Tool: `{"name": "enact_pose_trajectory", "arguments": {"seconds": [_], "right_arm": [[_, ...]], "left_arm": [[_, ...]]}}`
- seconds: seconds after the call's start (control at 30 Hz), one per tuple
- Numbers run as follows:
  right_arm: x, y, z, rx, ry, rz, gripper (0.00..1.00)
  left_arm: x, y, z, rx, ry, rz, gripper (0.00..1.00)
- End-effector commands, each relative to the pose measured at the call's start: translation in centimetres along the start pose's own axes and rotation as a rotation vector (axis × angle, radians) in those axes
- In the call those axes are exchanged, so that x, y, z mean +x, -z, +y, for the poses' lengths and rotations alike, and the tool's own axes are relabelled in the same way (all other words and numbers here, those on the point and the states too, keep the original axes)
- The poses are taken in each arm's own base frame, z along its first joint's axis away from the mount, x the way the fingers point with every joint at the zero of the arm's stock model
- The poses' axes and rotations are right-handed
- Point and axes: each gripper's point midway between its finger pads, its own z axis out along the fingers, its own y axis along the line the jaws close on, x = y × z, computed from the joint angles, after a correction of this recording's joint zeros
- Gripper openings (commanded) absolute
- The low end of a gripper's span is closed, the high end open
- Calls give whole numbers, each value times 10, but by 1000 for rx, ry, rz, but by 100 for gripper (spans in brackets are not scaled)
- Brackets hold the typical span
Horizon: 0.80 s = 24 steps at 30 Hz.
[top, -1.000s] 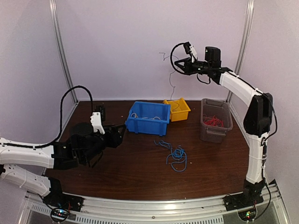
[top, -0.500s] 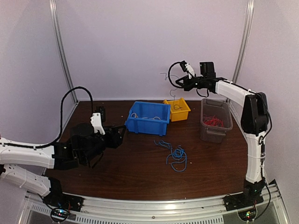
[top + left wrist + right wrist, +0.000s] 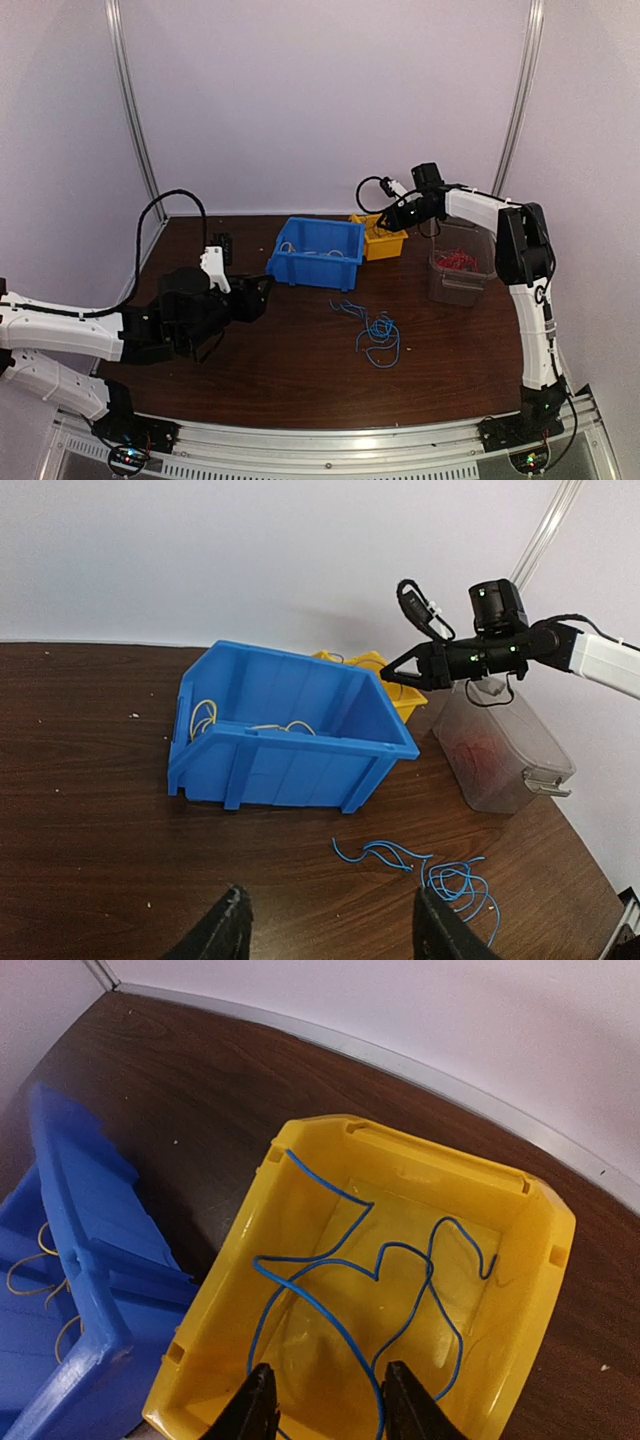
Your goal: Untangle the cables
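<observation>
A loose tangle of blue cables [image 3: 376, 336] [image 3: 452, 874] lies on the dark table, in front of the blue bin [image 3: 318, 252] [image 3: 290, 752]. Thin yellow cables [image 3: 203, 717] rest inside that bin. Another blue cable [image 3: 330, 1312] curls in the yellow bin [image 3: 381, 240] [image 3: 430, 1152]. My right gripper [image 3: 392, 214] [image 3: 329, 1367] hangs just over this bin, open, with the cable's near end running between its fingers. Red cables [image 3: 458, 260] fill a clear container. My left gripper [image 3: 262, 290] [image 3: 331, 892] is open, well above the table, left of the blue tangle, holding nothing.
The clear container [image 3: 462, 275] [image 3: 505, 770] stands at the right, close to the yellow bin. White walls and metal posts [image 3: 130, 110] enclose the table on three sides. The left arm's thick black hose [image 3: 165, 200] arches above its wrist.
My right arm has come down from high near the back wall to the yellow bin, carrying the blue cable into it, and its jaws have opened. The left gripper barely moved.
</observation>
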Motion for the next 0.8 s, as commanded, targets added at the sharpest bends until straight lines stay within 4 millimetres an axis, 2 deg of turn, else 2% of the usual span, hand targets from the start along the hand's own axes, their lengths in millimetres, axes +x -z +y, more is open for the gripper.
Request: {"name": "enact_pose_trajectory", "arguments": {"seconds": [0.0,0.1,0.2,0.3,0.33,0.4,0.43,0.47,0.5,0.53,0.63,0.7,0.77], "right_arm": [[-16,25,8,-19,-39,-31,45],[-31,45,20,-38,-31,-73,54],[-48,74,31,-37,-12,-114,55],[-47,104,51,-56,40,-153,54],[-40,113,60,-77,64,-161,54],[-24,134,88,-159,136,-169,54],[-4,132,95,-181,156,-136,53],[8,140,105,-197,187,-125,53],[28,141,116,-227,215,-91,54],[56,138,124,-251,233,-39,56],[112,132,144,-294,304,83,59],[143,127,157,-346,313,149,61],[163,122,169,-387,325,196,63]], "left_arm": [[-7,-3,-10,26,4,-14,56],[-6,-4,-10,24,1,-12,56],[-3,-7,-13,32,-10,-4,56],[5,-12,-15,38,-37,17,56],[10,-15,-17,46,-46,30,57],[25,-24,-23,69,-76,85,58],[33,-29,-27,79,-91,116,59],[41,-34,-32,90,-103,149,61],[50,-39,-36,99,-114,181,61],[57,-44,-39,104,-124,206,61],[72,-55,-43,114,-137,245,61],[79,-59,-44,121,-136,250,62],[85,-64,-45,123,-134,261,61]]}}
